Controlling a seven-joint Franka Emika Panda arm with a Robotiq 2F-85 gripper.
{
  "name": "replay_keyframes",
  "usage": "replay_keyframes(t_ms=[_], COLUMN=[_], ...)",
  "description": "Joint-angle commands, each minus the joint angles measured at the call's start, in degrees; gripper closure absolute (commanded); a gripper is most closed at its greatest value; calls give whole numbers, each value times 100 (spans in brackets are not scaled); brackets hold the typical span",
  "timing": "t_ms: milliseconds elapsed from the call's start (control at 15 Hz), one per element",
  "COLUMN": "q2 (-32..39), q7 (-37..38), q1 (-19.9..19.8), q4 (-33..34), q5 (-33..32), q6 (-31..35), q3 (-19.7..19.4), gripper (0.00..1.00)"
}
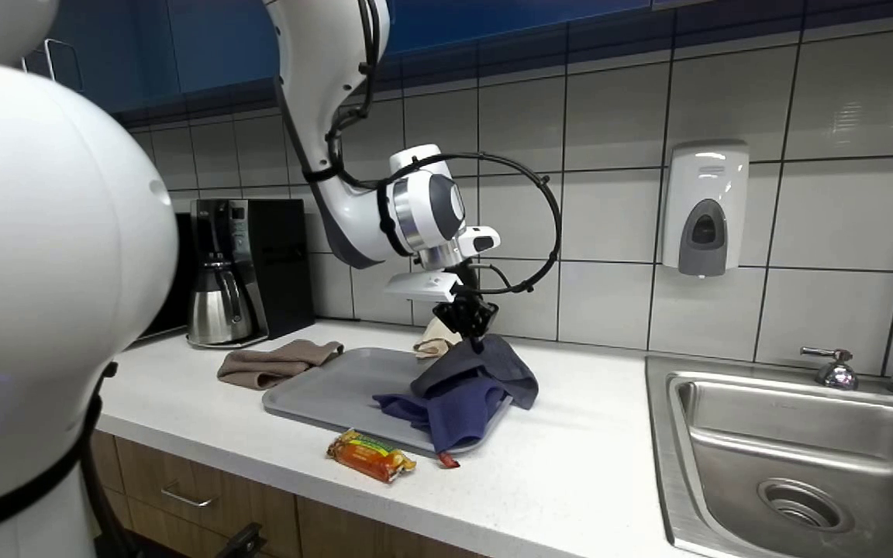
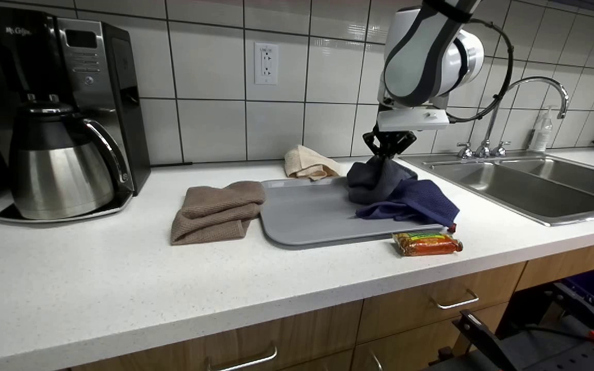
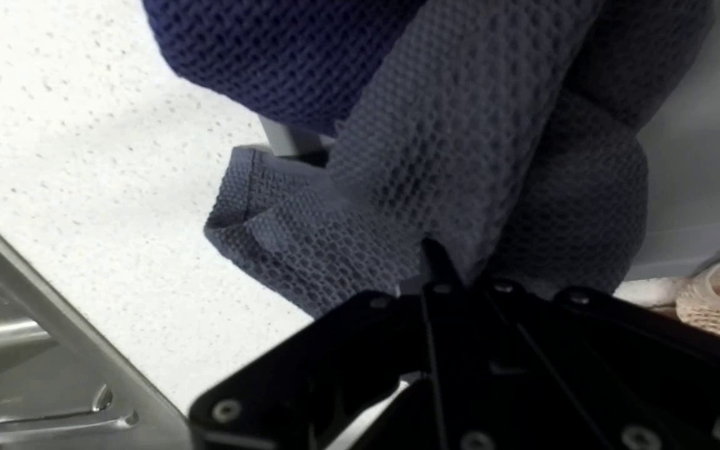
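both exterior views alone show the orange packet — the gripper pinches gray cloth.

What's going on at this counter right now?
The robot arm has its jaws shut on the top of the dark gray cloth. The rest of that cloth sits bunched on one end of the gray tray, a corner reaching past the edge over the counter. The navy cloth lies against it, partly on the tray. Around the tray sit the brown cloth, at the opposite end, the cream cloth behind, and the orange packet in front.
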Motion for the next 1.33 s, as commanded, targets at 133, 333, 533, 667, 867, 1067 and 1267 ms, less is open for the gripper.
replay_keyframes(t_ms=[133, 333, 533, 667, 867, 1067, 1267], q2=[-524, -638, -682, -690, -599, -531, -539], q7=[124, 92, 38, 27, 51, 97, 65], q1=[95, 62, 213, 295, 416, 492, 492], q4=[-214, -271, -348, -388, -403, -423, -462], q5=[-450, -584, -563, -549, -536, -566, -548], q6=[-66, -70, -48, -46, -57, -72, -100], q3=[-8, 108, 86, 99, 81, 23, 5], gripper=[99, 99, 99, 99, 99, 99, 71])
